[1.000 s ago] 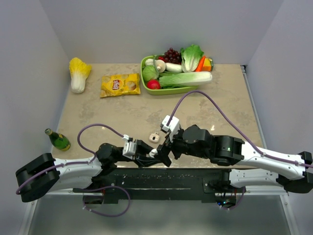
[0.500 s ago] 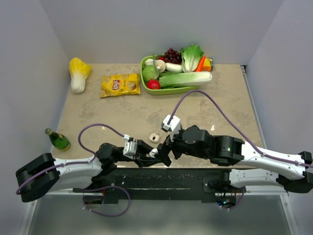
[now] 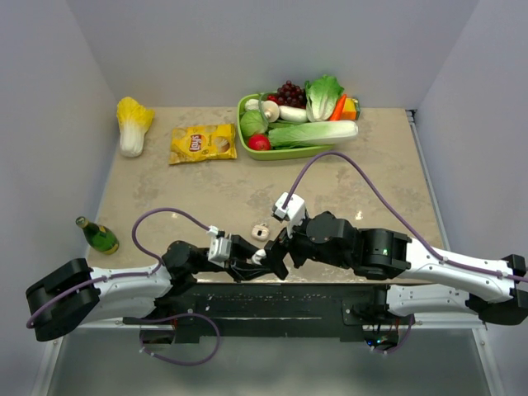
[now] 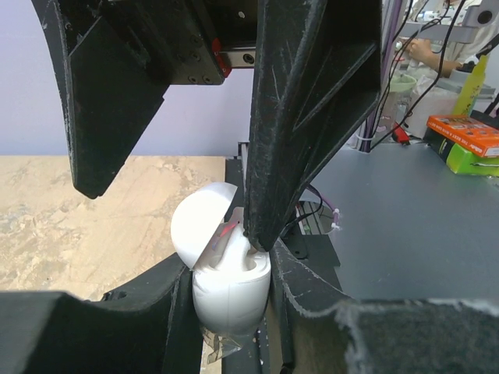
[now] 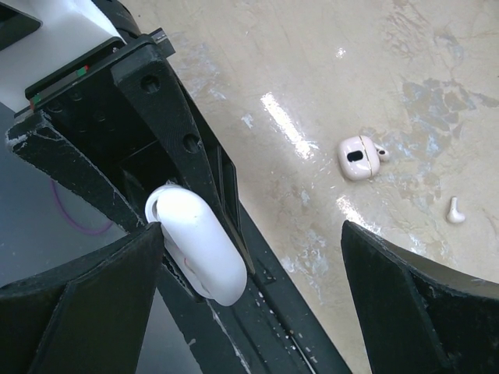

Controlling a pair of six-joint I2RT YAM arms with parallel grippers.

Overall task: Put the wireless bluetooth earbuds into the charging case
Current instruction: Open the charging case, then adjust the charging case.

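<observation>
The charging case (image 4: 230,288) is a white oval with its lid (image 4: 201,220) hinged open. My left gripper (image 4: 230,269) is shut on it and holds it upright at the table's near edge (image 3: 257,258). My right gripper (image 3: 276,254) is wide open right over the case. One of its fingers (image 4: 300,132) touches the case's open top, where a white lump sits. In the right wrist view the case (image 5: 195,253) lies between my open right gripper's (image 5: 248,230) fingers. A small white earbud (image 5: 455,210) and a larger cream piece (image 5: 359,158) lie on the table beyond.
The cream piece also shows in the top view (image 3: 261,232), just behind the grippers. A green bottle (image 3: 99,236) lies at the left edge. A yellow chip bag (image 3: 203,143), a cabbage (image 3: 132,124) and a green tray (image 3: 246,132) of vegetables are at the back.
My right wrist has shifted very slightly over the case. The left gripper and the case have stayed put.
</observation>
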